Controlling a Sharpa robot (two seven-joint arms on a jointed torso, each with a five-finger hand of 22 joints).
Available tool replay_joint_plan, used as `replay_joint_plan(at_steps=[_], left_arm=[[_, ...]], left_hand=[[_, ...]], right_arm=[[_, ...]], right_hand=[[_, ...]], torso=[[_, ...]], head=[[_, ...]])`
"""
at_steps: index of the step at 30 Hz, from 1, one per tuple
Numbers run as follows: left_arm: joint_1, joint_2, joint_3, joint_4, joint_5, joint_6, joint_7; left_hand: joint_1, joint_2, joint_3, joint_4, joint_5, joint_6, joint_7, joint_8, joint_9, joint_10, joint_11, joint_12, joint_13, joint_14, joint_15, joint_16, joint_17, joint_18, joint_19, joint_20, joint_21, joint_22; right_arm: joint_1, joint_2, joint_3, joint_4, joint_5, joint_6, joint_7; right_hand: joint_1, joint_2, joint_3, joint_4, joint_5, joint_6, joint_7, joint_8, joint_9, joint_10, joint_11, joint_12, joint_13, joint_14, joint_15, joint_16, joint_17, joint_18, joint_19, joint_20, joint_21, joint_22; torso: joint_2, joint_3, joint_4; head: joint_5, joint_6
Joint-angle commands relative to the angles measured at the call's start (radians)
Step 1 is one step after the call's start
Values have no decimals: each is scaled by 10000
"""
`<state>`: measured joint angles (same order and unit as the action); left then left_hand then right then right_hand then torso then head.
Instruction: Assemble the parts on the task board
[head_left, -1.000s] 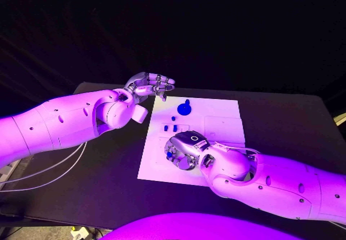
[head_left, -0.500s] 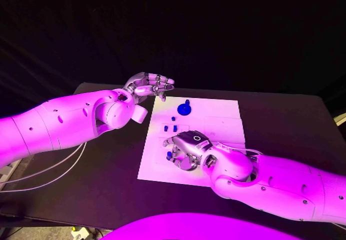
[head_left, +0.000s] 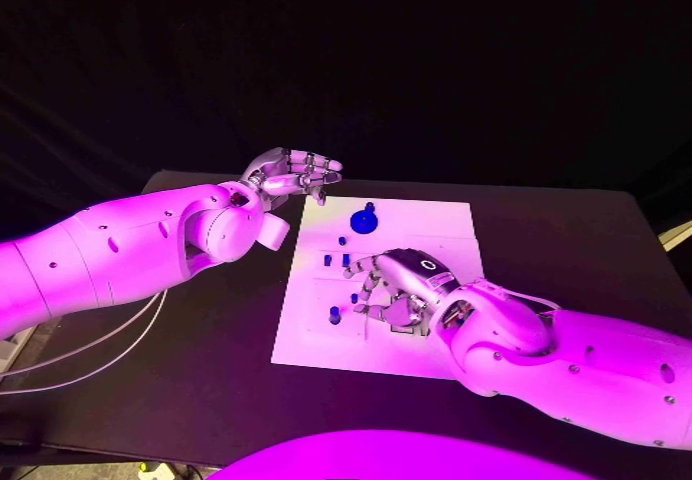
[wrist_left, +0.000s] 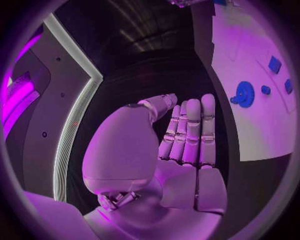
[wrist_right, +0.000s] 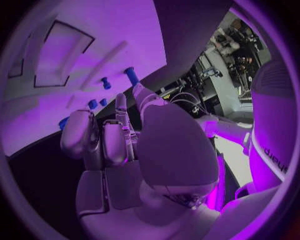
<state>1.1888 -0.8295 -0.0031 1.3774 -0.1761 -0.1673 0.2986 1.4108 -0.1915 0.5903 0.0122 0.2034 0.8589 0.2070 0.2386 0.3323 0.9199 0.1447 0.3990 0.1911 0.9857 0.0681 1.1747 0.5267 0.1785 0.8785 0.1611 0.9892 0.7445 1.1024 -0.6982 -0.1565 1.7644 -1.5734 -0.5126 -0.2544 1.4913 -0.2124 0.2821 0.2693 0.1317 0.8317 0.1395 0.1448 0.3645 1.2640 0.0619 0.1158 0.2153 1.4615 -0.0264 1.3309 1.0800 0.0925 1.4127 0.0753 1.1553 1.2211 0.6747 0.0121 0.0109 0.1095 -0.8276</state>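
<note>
Since the earlier frame the right hand (head_left: 401, 290) has shifted to the picture's right and slightly up the task board, uncovering small blue parts at its fingers; the left hand (head_left: 293, 171) has stayed raised beyond the board's far left corner. The right hand is raised well above the middle of the white board, its fingers (wrist_right: 122, 116) spread and slightly bent, nothing seen held in them; the left hand's fingers (wrist_left: 190, 130) lie side by side, loosely curled toward the palm, holding nothing. The board lies flat in the middle of the black surface (head_left: 577, 240); a blue gear (head_left: 365, 220) sits near its far edge; a blue peg (head_left: 335, 315) shows just beside the right hand's fingertips; further small blue pieces (head_left: 329, 260) lie between gear and hand.
</note>
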Motion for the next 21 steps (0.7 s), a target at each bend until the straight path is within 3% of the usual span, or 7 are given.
replay_joint_plan(at_steps=[1, 6, 8, 9, 11, 14, 21], left_arm=[[7, -21, 6, 21, 10, -8, 42], [6, -86, 3, 43, 12, -35, 56], [5, -106, 1, 54, 13, -38, 57], [5, -119, -1, 60, 13, -37, 57], [5, -129, -3, 72, 13, -29, 60], [5, -139, -6, 110, 14, -5, 75], [0, -157, -10, 163, 15, 29, 97]], left_hand=[[-135, 204, -172, -34, 45, -98, 10, 212, -100, -182, 6, 121, 171, -78, 12, -72, -119, 67, -94, 6, -98, -111], [-131, 202, -174, -28, 46, -121, 4, 255, -103, -206, 2, 164, 176, -93, 11, -62, -130, 69, -88, 7, -124, -131], [-131, 202, -174, -28, 46, -121, 4, 255, -103, -206, 2, 164, 176, -93, 11, -62, -130, 69, -88, 7, -124, -131], [-131, 202, -174, -28, 46, -121, 4, 255, -103, -206, 2, 164, 176, -93, 11, -62, -130, 69, -88, 7, -124, -131], [-131, 202, -174, -28, 46, -121, 4, 255, -103, -206, 2, 164, 176, -93, 11, -62, -130, 69, -88, 7, -124, -131], [-127, 199, -174, -30, 47, -124, 2, 262, -104, -209, 1, 172, 177, -95, 10, -60, -132, 69, -87, 7, -127, -134], [-127, 199, -174, -30, 47, -124, 2, 262, -104, -209, 1, 172, 177, -95, 10, -60, -132, 69, -87, 7, -127, -134]], right_arm=[[314, -659, 48, 154, 2094, -390, 687], [733, -1895, 73, 398, 4693, -70, 929], [813, -2303, 76, 505, 5024, 185, 743], [849, -2545, 77, 566, 5132, 389, 600], [883, -2843, 75, 636, 5226, 727, 426], [912, -3300, 50, 746, 5203, 1194, 80], [862, -3744, -2, 990, 4095, 1641, -804]], right_hand=[[15, -102, 566, 114, 112, 680, 127, 348, 174, 156, 46, 371, 298, 235, 115, 251, 354, -52, 45, 83, 209, 216], [-814, -240, 391, 112, 37, 1035, -30, 871, 315, 435, -130, 2090, 1755, 310, -3, 544, 875, -118, 218, 4, 557, 565], [-1313, -71, 12, 79, 56, 1090, -180, 1392, 632, -4, -254, 3822, 3472, 406, -117, 725, 1182, -214, 426, -101, 1018, 971], [-1476, 56, -235, 128, 64, 912, -256, 1886, 1017, -116, -264, 6739, 6378, 475, -149, 905, 1506, -276, 545, -138, 1320, 1258], [-1832, 176, -518, 147, 68, 717, -289, 2228, 1311, 246, -289, 8731, 8307, 559, -149, 1138, 1948, -336, 656, -144, 1614, 1525], [-2257, 268, -899, 189, 50, 684, -318, 2570, 1581, 516, -343, 9744, 9295, 624, -180, 1330, 2336, -387, 734, -153, 1837, 1729], [-2573, 396, -1494, 213, 56, 528, -330, 2705, 1742, 1041, -350, 10963, 10458, 770, -180, 1710, 3157, -522, 957, -159, 2446, 2226]], torso=[[-22, -9, -44], [-64, -14, -151], [-71, -5, -175], [-74, 7, -198], [-78, 16, -223], [-76, 17, -238], [-94, 46, -274]], head=[[-218, 114], [-440, 200], [-517, 214], [-568, 221], [-601, 243], [-643, 269], [-739, 242]])
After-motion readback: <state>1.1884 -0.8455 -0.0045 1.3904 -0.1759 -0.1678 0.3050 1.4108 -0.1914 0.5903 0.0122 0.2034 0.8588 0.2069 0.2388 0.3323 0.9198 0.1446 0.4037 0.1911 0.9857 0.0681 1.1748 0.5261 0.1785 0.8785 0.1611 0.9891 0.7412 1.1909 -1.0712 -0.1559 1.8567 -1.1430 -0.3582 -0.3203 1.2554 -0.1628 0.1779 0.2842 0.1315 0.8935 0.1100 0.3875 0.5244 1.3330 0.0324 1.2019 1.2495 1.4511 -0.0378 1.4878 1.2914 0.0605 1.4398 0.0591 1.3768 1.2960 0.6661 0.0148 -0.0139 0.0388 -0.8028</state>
